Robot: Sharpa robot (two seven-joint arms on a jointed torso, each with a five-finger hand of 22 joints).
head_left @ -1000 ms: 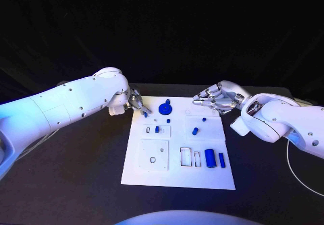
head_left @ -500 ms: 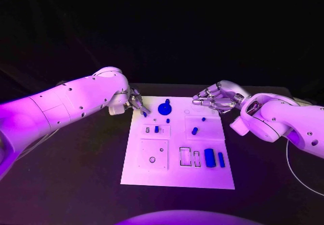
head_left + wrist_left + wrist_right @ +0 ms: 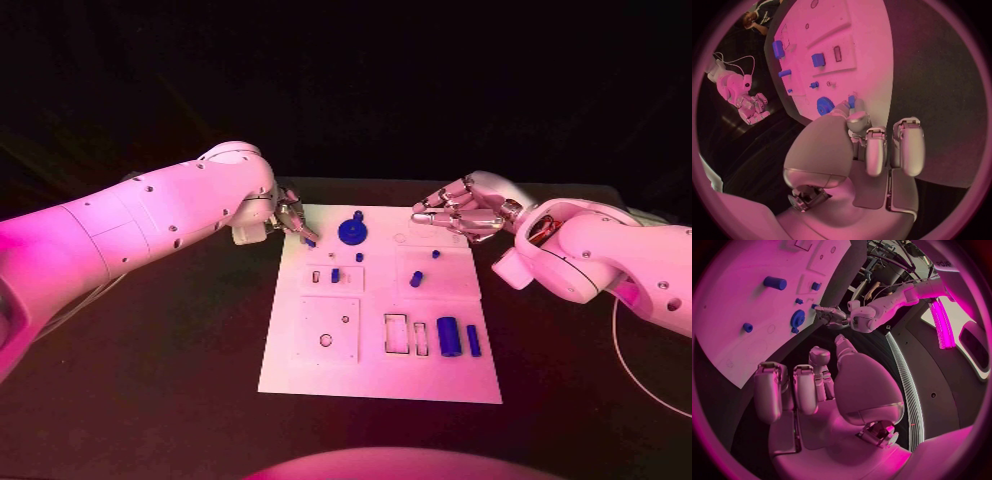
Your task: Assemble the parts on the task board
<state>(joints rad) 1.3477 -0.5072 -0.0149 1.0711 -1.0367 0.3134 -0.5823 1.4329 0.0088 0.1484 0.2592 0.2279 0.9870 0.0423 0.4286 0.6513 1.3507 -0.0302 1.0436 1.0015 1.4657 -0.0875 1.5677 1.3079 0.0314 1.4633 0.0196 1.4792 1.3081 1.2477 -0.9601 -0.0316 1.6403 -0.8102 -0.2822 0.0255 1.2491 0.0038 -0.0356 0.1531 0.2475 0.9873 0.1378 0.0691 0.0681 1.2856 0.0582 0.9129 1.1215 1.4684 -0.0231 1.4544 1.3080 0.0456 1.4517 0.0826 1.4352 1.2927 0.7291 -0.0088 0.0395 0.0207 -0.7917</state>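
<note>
Pinching small blue part (image 3: 310, 242), left robot hand (image 3: 289, 218)

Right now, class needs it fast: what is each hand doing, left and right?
Left hand: pinches a small blue part over the task board.
Right hand: fingers curled, holding nothing.

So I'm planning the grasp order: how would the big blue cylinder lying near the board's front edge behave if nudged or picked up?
The big blue cylinder lies on its side on the flat task board, so a sideways nudge would probably roll it, perhaps against the slimmer blue bar beside it. It looks rigid and smooth, likely light, so it might slip.
</note>
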